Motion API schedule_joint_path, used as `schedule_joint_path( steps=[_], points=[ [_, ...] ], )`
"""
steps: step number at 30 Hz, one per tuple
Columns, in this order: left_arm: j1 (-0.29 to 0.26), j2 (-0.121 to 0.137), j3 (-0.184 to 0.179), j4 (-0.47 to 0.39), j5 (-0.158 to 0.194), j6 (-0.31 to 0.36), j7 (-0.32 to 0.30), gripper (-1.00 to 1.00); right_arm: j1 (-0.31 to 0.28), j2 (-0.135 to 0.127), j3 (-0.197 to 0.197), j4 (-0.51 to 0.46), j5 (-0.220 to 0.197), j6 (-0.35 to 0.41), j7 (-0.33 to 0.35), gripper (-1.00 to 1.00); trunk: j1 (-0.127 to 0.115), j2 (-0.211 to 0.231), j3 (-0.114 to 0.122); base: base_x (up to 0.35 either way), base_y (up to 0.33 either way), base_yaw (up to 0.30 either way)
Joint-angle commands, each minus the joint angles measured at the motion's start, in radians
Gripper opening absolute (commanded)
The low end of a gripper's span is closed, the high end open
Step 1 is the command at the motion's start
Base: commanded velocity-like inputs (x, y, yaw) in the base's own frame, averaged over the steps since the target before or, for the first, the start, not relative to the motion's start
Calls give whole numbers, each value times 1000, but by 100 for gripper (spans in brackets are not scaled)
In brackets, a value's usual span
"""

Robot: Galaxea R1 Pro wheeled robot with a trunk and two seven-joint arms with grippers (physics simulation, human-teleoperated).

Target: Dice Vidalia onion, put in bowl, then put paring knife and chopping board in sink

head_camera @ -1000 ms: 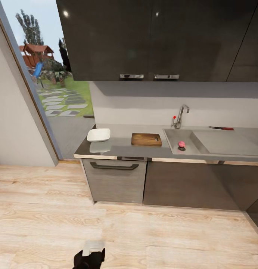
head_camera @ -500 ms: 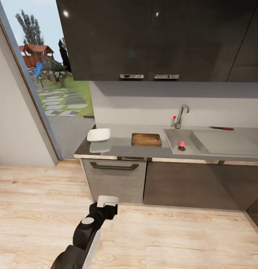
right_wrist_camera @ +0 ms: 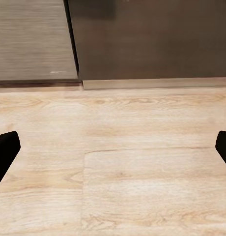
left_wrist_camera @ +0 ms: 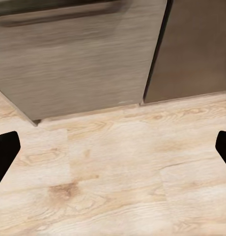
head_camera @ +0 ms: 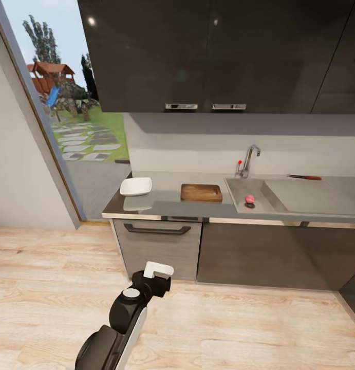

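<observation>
I raised my left gripper [head_camera: 157, 269] further toward the grey countertop [head_camera: 167, 198]; both grippers' jaws apart, small pink-red onion [head_camera: 249, 198] untouched in the steel sink [head_camera: 239, 187].

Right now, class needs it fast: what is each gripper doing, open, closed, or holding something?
Left gripper: open, fingers wide apart, nothing between them, over the wooden floor.
Right gripper: open, fingers wide apart, holding nothing.

onion [head_camera: 249, 198] pink-red — board [head_camera: 201, 192] streaky brown | bowl [head_camera: 135, 185] white | countertop [head_camera: 167, 198] grey
</observation>
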Motion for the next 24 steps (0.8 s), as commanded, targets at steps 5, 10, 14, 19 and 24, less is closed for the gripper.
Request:
schedule_joint_path(
  steps=[5, 10, 14, 19, 24],
  points=[
    [-1, 1, -5, -4, -1, 5, 5, 100, -1, 0, 9, 0, 0, -2, -10, 100, 1, -2, 5, 0, 0, 0],
    [-2, 1, -5, -6, -1, 5, 5, 100, -1, 0, 8, 0, 1, -2, -10, 100, 1, -2, 13, 60, -29, 0],
    [-2, 0, -5, -7, -1, 4, 5, 100, -1, -1, 7, 0, 1, -2, -10, 100, 1, -2, 19, 171, -121, 0],
    [-2, 0, -6, -8, 0, 4, 5, 100, -1, -1, 8, 0, 2, -2, -10, 100, 1, -2, 27, 218, -186, 0],
    [-2, 0, -6, -8, -1, 4, 5, 100, -1, -1, 9, 0, 2, -2, -10, 100, 1, -2, 35, 191, -237, 0]
  ],
)
